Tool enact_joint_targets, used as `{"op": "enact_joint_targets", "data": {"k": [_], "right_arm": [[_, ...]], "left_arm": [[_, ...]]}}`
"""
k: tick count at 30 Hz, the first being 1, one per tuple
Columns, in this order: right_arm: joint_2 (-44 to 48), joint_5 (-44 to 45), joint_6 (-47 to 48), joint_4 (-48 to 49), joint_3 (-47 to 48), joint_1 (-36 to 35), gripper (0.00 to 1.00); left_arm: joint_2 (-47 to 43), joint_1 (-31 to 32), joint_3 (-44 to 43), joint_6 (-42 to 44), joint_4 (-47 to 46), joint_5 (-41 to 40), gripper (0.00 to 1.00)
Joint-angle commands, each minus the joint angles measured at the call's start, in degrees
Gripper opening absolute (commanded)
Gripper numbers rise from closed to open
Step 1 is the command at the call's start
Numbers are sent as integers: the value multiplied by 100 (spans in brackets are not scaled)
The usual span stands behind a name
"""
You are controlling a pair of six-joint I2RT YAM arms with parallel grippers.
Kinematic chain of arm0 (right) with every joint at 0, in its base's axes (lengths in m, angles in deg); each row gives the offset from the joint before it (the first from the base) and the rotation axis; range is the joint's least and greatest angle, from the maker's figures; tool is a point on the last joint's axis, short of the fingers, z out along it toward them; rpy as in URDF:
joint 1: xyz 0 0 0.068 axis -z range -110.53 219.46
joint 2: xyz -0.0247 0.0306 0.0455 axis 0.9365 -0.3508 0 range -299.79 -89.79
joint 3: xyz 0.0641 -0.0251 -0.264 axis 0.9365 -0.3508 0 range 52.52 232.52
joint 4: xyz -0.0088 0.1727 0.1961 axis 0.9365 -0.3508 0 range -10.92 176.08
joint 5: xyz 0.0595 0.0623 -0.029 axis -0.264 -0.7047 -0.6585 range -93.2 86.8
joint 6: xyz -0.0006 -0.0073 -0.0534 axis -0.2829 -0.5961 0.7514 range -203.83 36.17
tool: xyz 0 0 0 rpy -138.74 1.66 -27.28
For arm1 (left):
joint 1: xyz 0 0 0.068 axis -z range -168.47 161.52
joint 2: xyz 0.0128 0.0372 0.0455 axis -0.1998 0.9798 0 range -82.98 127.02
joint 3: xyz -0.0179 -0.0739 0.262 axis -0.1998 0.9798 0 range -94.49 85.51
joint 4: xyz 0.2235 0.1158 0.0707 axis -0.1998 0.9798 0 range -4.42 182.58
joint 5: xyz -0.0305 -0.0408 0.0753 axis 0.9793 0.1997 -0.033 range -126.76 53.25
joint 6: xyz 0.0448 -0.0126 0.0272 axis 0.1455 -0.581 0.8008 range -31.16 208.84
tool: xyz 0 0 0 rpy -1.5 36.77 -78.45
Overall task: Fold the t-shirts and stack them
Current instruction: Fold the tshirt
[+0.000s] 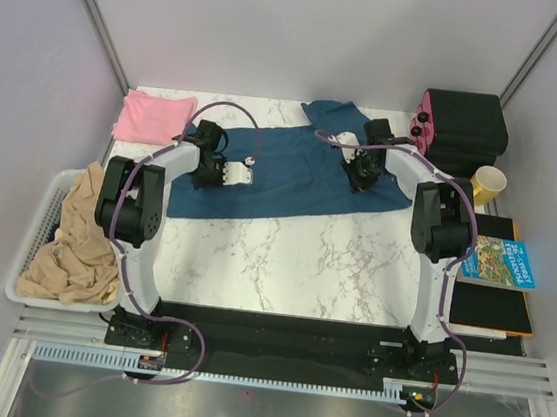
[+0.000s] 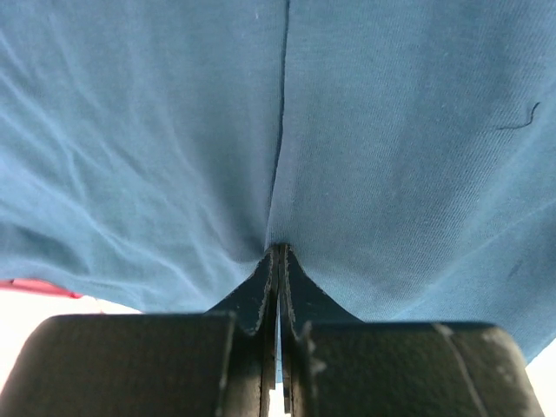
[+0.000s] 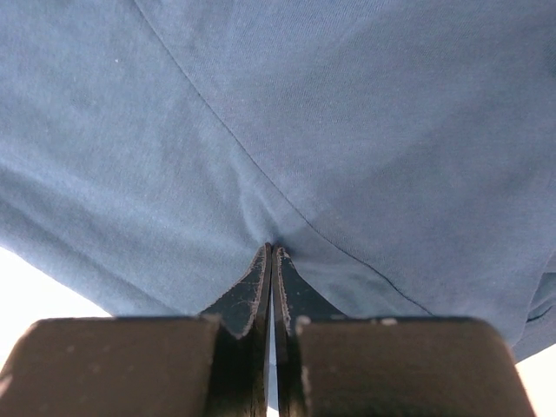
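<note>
Both clamped on view-blocking teal t-shirt (image 1: 292,178): left claw (image 2: 278,254), right claw (image 3: 271,252).

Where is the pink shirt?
In the top view, the pink t-shirt lies at the far left corner of the table, left of the blue t-shirt, beyond the white basket.

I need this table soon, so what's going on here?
Two robot arms are folding the dark teal-blue t-shirt, which is spread on the marble table. The left gripper and the right gripper are each shut on a pinch of its fabric. The pink t-shirt lies at the far left corner and looks folded already. Nothing is stacked yet.
</note>
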Motion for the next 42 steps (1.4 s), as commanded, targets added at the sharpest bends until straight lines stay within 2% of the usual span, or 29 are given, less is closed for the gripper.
{"op": "enact_joint_targets", "data": {"k": [1, 12, 13, 15, 18, 19, 22, 31, 37, 42], "right_arm": [[86, 388, 221, -42, -438, 80, 3], [253, 450, 300, 11, -756, 132, 2], [235, 415, 256, 2, -712, 132, 3], [174, 371, 221, 2, -642, 132, 5], [95, 336, 159, 11, -484, 106, 15], [86, 318, 142, 2, -396, 89, 20], [77, 257, 133, 2, -238, 36, 22], [288, 195, 256, -323, 439, -96, 26], [587, 37, 527, -595, 782, -473, 30], [543, 379, 643, -517, 826, -632, 30]], "left_arm": [[252, -180, 68, 0, -11, -535, 2], [24, -409, 340, 141, -11, -712, 2], [-2, -409, 340, 123, -11, -685, 4], [-90, -409, 340, 88, -11, -554, 10], [-239, -409, 340, 9, -11, -325, 39], [-388, -409, 366, -9, 6, -151, 53], [-713, -400, 393, -61, 6, 263, 61], [-1540, -409, 157, -518, -46, 519, 61], [-1919, -418, 130, -1133, -530, 107, 61], [-2287, -391, 577, -967, -504, 378, 61]]}}
